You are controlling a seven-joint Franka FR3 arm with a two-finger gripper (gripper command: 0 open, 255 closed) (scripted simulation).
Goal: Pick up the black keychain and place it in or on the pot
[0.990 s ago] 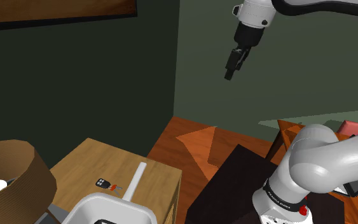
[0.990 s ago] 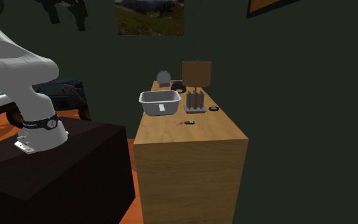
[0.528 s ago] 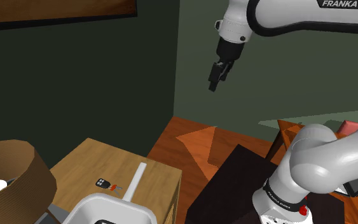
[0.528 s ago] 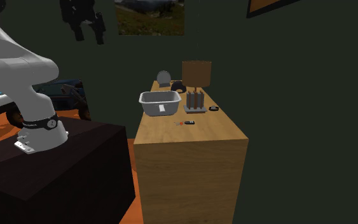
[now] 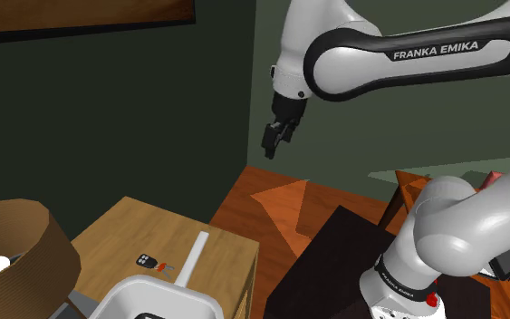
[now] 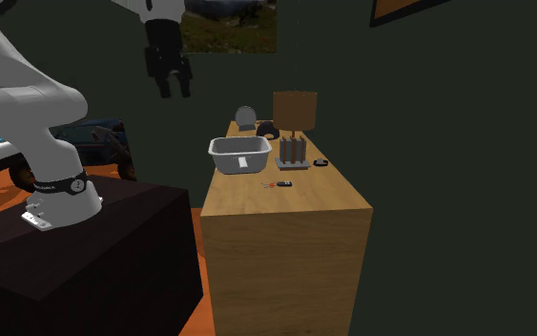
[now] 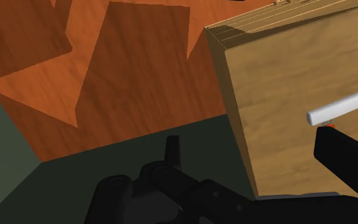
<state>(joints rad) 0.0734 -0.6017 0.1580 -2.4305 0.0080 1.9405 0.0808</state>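
Shoulder view: the gripper (image 5: 275, 142), fingers apart and empty, hangs high. The black keychain (image 5: 148, 262) lies on the table (image 5: 121, 227) between 7 and 8 o'clock of it, well apart, near the white pot (image 5: 153, 294).

Second exterior view: the keychain lies between 4 and 5 o'clock of the gripper.

Wrist view: the pot's handle (image 7: 343, 107) crosses the table.

The keychain is probably light, flat and stiff; pinch the fob's body.

From beside the stand (image 5: 325, 263), the shoulder view looks steeply down on the wooden cabinet (image 5: 126, 227); the second exterior view faces its end from farther off. We see the white pot (image 5: 153, 282) in both. The wrist view looks down at the cabinet's corner.
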